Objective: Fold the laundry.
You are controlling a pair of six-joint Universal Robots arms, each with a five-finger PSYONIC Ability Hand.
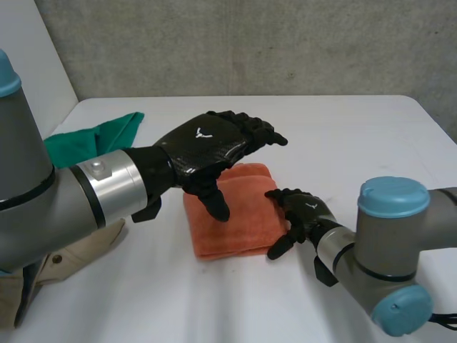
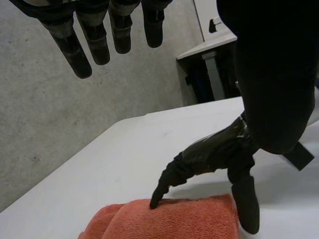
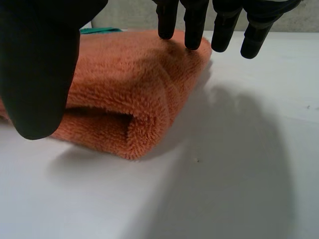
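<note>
Head view: you've got the folded towel (image 1: 235, 214) mid-table (image 1: 343, 136). The left hand (image 1: 207, 146) hovers over it, fingers out and loose, holding nothing. The right hand (image 1: 303, 211) is at the towel's right edge. A green cloth (image 1: 93, 139) and a beige cloth (image 1: 71, 254) lie off to the left.

Left wrist view: adds contact detail. One right fingertip touches the towel's top, thumb hanging beside its edge. Left fingers (image 2: 94, 40) are straight, spread, well above.

Right wrist view: right fingers (image 3: 194, 25) relaxed, tips at the towel's top, thumb off the doubled edge, no pinch.
</note>
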